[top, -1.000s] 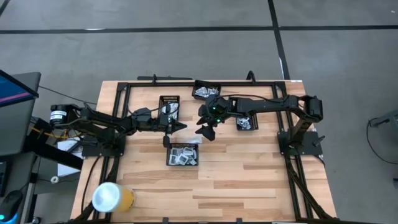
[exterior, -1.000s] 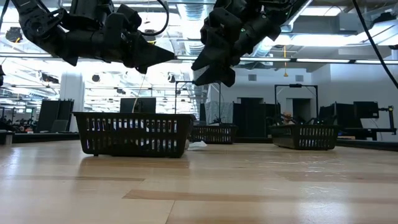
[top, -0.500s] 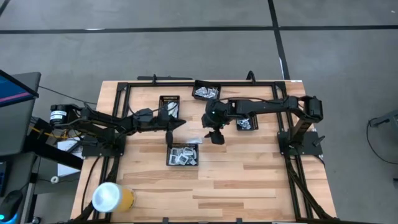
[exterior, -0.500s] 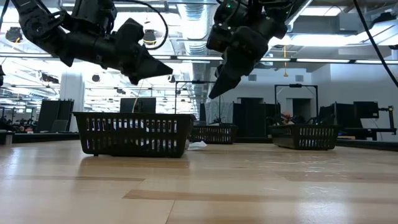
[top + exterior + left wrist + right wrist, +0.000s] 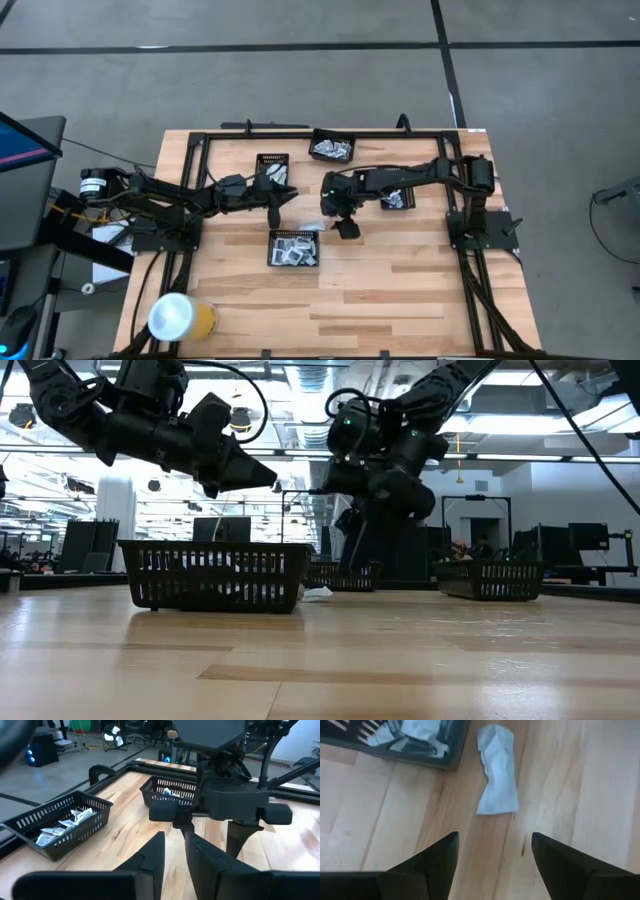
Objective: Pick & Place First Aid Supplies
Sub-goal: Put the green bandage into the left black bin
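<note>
Packets sit in four black trays on the table point(image 5: 400, 290): one tray point(image 5: 293, 247) near the middle, one point(image 5: 331, 146) at the far edge, one point(image 5: 270, 168) by the left arm, and one point(image 5: 397, 198) mostly under the right arm. One packet point(image 5: 496, 775) lies loose on the wood, just beside the middle tray's corner. So I think most of the sorting is done, and this stray packet is left to pick up.

The right gripper point(image 5: 492, 857) hangs above that packet with its fingers spread wide and nothing between them. It looks ready to go down for a grab. From above, it point(image 5: 343, 222) sits just to the right of the middle tray.

The left gripper point(image 5: 172, 857) waits in the air beside the middle tray, pointing at the right arm. Its fingers are nearly closed, with only a thin gap, and they hold nothing.

Some things are hard to see. The right arm hides most of the tray under it. I cannot count the packets in any tray or read their marks. From the low view, the basket walls hide what is inside.
</note>
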Action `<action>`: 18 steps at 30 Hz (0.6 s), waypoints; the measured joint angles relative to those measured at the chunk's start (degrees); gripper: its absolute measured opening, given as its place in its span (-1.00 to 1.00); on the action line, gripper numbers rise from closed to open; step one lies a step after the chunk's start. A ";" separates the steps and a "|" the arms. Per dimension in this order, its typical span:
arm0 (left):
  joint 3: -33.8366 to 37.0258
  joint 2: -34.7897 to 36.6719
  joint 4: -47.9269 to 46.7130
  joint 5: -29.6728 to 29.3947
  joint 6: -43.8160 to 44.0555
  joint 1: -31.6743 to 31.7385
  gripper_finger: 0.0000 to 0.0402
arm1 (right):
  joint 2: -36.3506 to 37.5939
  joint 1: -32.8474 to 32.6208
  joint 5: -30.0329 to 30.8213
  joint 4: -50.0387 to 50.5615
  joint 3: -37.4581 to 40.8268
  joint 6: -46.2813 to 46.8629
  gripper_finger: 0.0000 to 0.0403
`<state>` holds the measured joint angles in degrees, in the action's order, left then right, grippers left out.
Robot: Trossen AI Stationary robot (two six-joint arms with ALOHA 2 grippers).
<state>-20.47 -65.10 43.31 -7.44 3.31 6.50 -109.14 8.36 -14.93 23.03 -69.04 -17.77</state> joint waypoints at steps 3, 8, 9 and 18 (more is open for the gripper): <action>0.00 0.00 0.00 -0.05 0.00 0.00 -0.58 | 0.02 -0.04 0.01 -2.55 0.00 -2.29 0.21; 0.00 0.00 -0.02 -0.67 0.00 0.02 -0.57 | -0.32 0.00 0.01 -5.34 -0.02 -5.68 0.21; 0.00 0.00 -0.01 -0.69 0.00 0.02 -0.57 | -0.99 0.00 -0.02 -6.15 -0.11 -5.83 0.21; 0.00 0.00 -0.02 -0.70 0.00 0.02 -0.57 | -3.76 -0.44 -0.02 -7.22 0.01 -5.82 0.21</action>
<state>-20.47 -65.10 43.29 -8.14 3.31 6.52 -112.90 7.92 -14.95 15.81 -69.03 -23.58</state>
